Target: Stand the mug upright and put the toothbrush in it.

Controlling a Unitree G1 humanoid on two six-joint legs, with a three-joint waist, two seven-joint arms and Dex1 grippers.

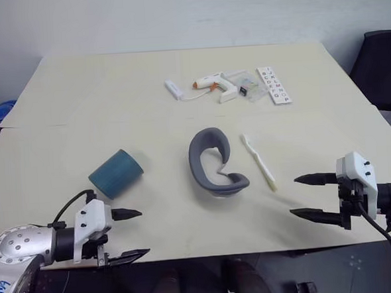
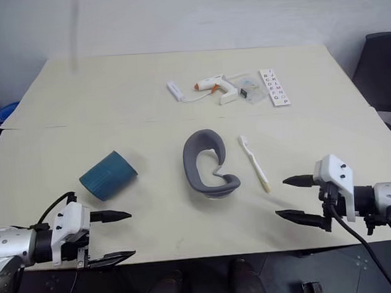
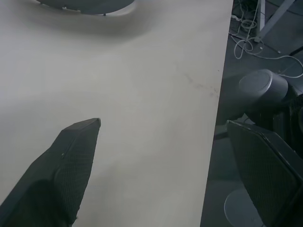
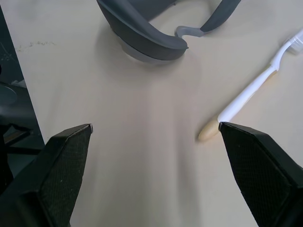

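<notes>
Teal plastic, faintly ribbed: the mug (image 1: pixel 116 173) lies on its side on the table (image 1: pixel 60 101), toward my left, just ahead of my left gripper (image 1: pixel 130 234). I judge it light, rigid and hollow, apt to roll if nudged along its side; the ribbing should give my fingers some bite. Best hold looks like a pinch across the body, then a tip up onto its base. Which end is the mouth I cannot tell for sure from here. The toothbrush (image 1: pixel 259 162) lies flat to the right of the grey padded band (image 1: pixel 213 162), apart from it, bristle head away from me. It looks slim, stiff, very light, and low against the tabletop, so hard to get under; I would take the handle mid-length. My right gripper (image 1: pixel 307 194) hovers near the handle's end, jaws spread wide, empty. My left gripper is likewise wide open and empty. Both hands angle inward and slightly down over the near edge.
</notes>
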